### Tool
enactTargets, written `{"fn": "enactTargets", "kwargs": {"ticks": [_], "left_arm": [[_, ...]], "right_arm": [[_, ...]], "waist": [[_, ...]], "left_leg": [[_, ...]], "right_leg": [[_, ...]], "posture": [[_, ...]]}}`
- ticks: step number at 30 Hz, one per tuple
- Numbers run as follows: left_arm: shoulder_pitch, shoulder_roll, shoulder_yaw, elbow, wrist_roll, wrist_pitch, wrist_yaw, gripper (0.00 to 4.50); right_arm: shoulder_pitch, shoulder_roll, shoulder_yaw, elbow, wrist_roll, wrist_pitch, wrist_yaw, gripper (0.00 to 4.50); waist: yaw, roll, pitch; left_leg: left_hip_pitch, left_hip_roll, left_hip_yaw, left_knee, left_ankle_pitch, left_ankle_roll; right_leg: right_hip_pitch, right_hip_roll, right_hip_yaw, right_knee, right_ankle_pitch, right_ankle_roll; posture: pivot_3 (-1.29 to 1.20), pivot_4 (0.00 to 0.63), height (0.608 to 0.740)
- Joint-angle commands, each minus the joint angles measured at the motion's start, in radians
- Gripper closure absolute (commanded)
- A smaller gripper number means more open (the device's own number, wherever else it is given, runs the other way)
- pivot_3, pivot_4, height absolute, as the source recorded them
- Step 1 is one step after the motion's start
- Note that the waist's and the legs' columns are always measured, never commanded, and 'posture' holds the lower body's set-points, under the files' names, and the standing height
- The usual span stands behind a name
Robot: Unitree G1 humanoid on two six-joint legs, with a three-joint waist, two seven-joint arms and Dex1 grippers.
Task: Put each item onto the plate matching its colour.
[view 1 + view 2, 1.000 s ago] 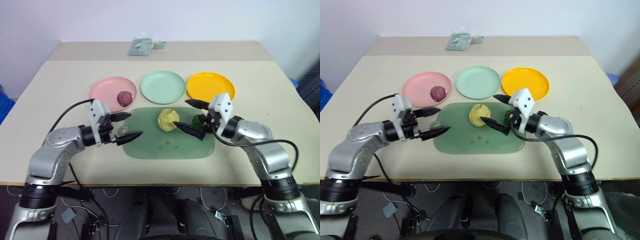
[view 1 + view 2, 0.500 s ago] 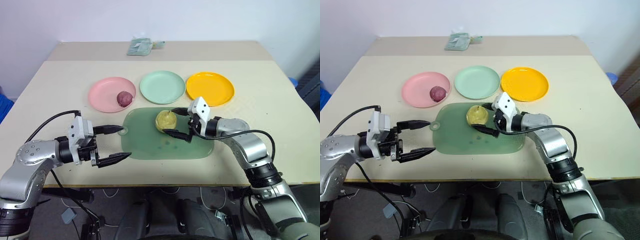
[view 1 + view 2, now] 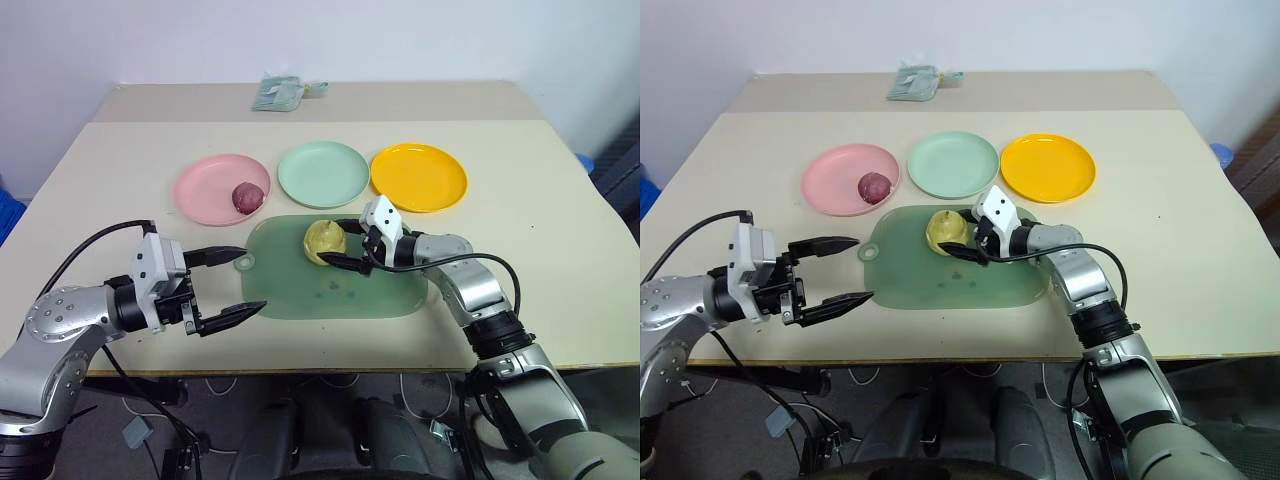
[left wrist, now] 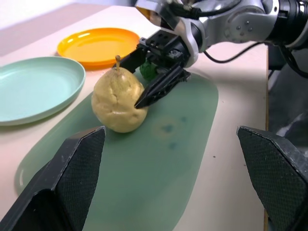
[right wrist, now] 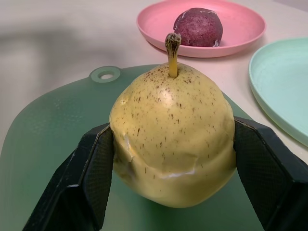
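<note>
**Now: right fingers pinching pear on board**

Nearest, left gripper hovers off the board's left edge, fingers wide, empty. On the green board, right gripper clamps the yellow pear. Green fruit behind it. Far: red fruit on pink plate; mint plate, orange plate bare.
</note>
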Motion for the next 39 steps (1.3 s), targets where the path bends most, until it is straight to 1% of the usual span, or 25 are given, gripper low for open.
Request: {"fn": "enactTargets", "kwargs": {"ticks": [1, 3, 5, 8, 10, 14, 18, 20, 21, 22, 26, 29, 31, 33, 35, 37, 39], "left_arm": [[-0.002, -0.001, 0.028, -0.020, -0.016, -0.002, 0.022, 0.00], [-0.002, -0.006, 0.023, -0.025, -0.018, -0.002, 0.035, 0.00], [0.004, -0.014, 0.023, -0.036, -0.026, 0.001, 0.053, 0.00], [0.031, -0.035, 0.020, -0.067, -0.017, -0.003, 0.094, 0.00], [0.056, -0.050, 0.027, -0.092, -0.017, -0.003, 0.120, 0.00], [0.114, -0.066, 0.041, -0.146, -0.016, -0.003, 0.166, 0.00], [0.156, -0.077, 0.058, -0.194, -0.014, 0.004, 0.222, 0.00], [0.171, -0.076, 0.067, -0.207, -0.019, 0.006, 0.236, 0.00], [0.174, -0.076, 0.066, -0.213, -0.017, 0.009, 0.245, 0.00], [0.175, -0.077, 0.063, -0.218, -0.014, 0.012, 0.254, 0.00], [0.144, -0.075, 0.036, -0.214, -0.007, 0.024, 0.282, 0.00], [0.041, -0.082, -0.061, -0.143, 0.064, 0.026, 0.308, 0.00], [-0.050, -0.106, -0.138, -0.071, 0.119, 0.022, 0.328, 0.00], [-0.140, -0.135, -0.215, 0.009, 0.164, 0.024, 0.329, 0.00], [-0.209, -0.165, -0.274, 0.084, 0.199, 0.012, 0.312, 0.00], [-0.287, -0.198, -0.340, 0.185, 0.241, -0.017, 0.275, 0.00], [-0.369, -0.243, -0.387, 0.286, 0.263, -0.037, 0.240, 0.00]], "right_arm": [[-0.100, 0.014, -0.095, 0.019, 0.038, -0.031, -0.028, 1.46], [-0.164, 0.012, -0.139, 0.080, 0.043, -0.060, -0.050, 1.46], [-0.262, 0.004, -0.185, 0.221, 0.023, -0.128, -0.095, 1.46], [-0.451, -0.042, -0.217, 0.581, -0.067, -0.319, -0.208, 1.46], [-0.536, -0.056, -0.226, 0.763, -0.099, -0.399, -0.263, 1.46], [-0.612, -0.067, -0.220, 0.973, -0.172, -0.467, -0.340, 1.46], [-0.624, -0.058, -0.229, 1.057, -0.214, -0.469, -0.378, 1.46], [-0.622, -0.051, -0.235, 1.072, -0.225, -0.467, -0.385, 1.46], [-0.619, -0.048, -0.239, 1.076, -0.228, -0.466, -0.388, 0.40], [-0.616, -0.046, -0.244, 1.079, -0.230, -0.465, -0.391, 0.03], [-0.608, -0.046, -0.260, 1.075, -0.236, -0.481, -0.394, 0.03], [-0.602, -0.076, -0.293, 1.052, -0.215, -0.509, -0.396, 0.03], [-0.591, -0.105, -0.328, 1.019, -0.182, -0.526, -0.343, 0.03], [-0.558, -0.139, -0.363, 0.952, -0.137, -0.528, -0.247, 0.03], [-0.500, -0.174, -0.383, 0.845, -0.094, -0.502, -0.160, 0.03], [-0.376, -0.228, -0.409, 0.626, -0.024, -0.401, -0.068, 0.03], [-0.211, -0.293, -0.447, 0.355, 0.055, -0.260, -0.022, 0.03]], "waist": [[-0.001, 0.001, 0.001], [-0.003, 0.003, 0.002], [-0.005, 0.003, 0.002], [-0.015, 0.003, 0.002], [-0.016, 0.003, 0.002], [-0.025, 0.003, 0.002], [-0.027, 0.006, 0.004], [-0.027, 0.007, 0.004], [-0.027, 0.007, 0.004], [-0.026, 0.007, 0.004], [-0.020, 0.007, 0.004], [-0.015, 0.007, 0.005], [-0.013, 0.008, 0.005], [-0.012, 0.008, 0.005], [-0.013, 0.008, 0.005], [-0.015, 0.008, 0.005], [-0.008, 0.008, 0.005]], "left_leg": [[0.000, 0.000, 0.000, 0.000, 0.000, 0.000], [0.000, 0.000, 0.000, 0.000, 0.000, 0.000], [0.000, 0.000, 0.000, 0.000, 0.000, -0.001], [0.000, 0.000, 0.000, 0.000, 0.001, -0.001], [0.000, -0.001, 0.000, -0.001, 0.000, -0.001], [0.000, 0.000, 0.000, -0.005, 0.001, -0.001], [0.000, 0.000, 0.001, -0.005, 0.001, -0.002], [0.000, 0.000, 0.001, -0.005, 0.001, -0.002], [0.000, 0.000, 0.001, -0.005, 0.001, -0.002], [0.000, 0.000, 0.001, -0.005, 0.002, -0.002], [0.000, 0.000, 0.001, -0.004, 0.002, -0.002], [0.000, -0.001, 0.000, -0.002, 0.002, -0.002], [0.001, -0.001, 0.000, -0.001, 0.002, -0.002], [0.001, -0.001, 0.000, -0.001, 0.002, -0.002], [0.001, -0.002, 0.000, -0.001, 0.001, -0.002], [0.001, -0.001, 0.000, -0.001, 0.001, -0.001], [0.000, -0.001, -0.001, -0.001, 0.001, -0.001]], "right_leg": [[0.000, 0.000, 0.000, 0.000, 0.000, 0.000], [0.000, 0.000, 0.000, 0.000, 0.000, 0.000], [0.000, 0.000, 0.000, 0.000, 0.000, 0.000], [0.000, 0.000, 0.000, 0.000, 0.001, 0.000], [0.000, 0.000, 0.000, 0.000, 0.000, 0.000], [-0.001, 0.000, 0.000, -0.002, 0.000, 0.000], [-0.002, 0.000, 0.001, -0.001, 0.000, 0.000], [-0.002, 0.000, 0.001, 0.000, 0.000, 0.000], [-0.002, 0.000, 0.001, 0.000, 0.000, 0.000], [-0.002, 0.000, 0.001, 0.001, 0.000, 0.000], [-0.002, 0.000, 0.001, 0.000, 0.000, 0.000], [0.000, 0.000, 0.000, 0.001, 0.000, 0.000], [0.001, 0.001, 0.000, 0.001, 0.001, 0.000], [0.001, 0.001, -0.001, 0.002, 0.002, 0.003], [0.001, 0.001, -0.001, 0.001, 0.002, 0.003], [0.001, 0.001, -0.001, 0.000, 0.002, 0.004], [0.001, 0.001, -0.002, 0.000, 0.002, 0.004]], "posture": [[0.00, 0.150, 0.740], [0.00, 0.150, 0.740], [0.00, 0.150, 0.740], [0.00, 0.150, 0.740], [0.00, 0.150, 0.740], [0.00, 0.150, 0.740], [0.00, 0.150, 0.740], [0.00, 0.150, 0.740], [0.00, 0.150, 0.740], [0.00, 0.150, 0.740], [0.00, 0.150, 0.740], [0.00, 0.150, 0.740], [0.00, 0.150, 0.740], [0.00, 0.150, 0.740], [0.00, 0.150, 0.740], [0.00, 0.150, 0.740], [0.00, 0.150, 0.740]]}}
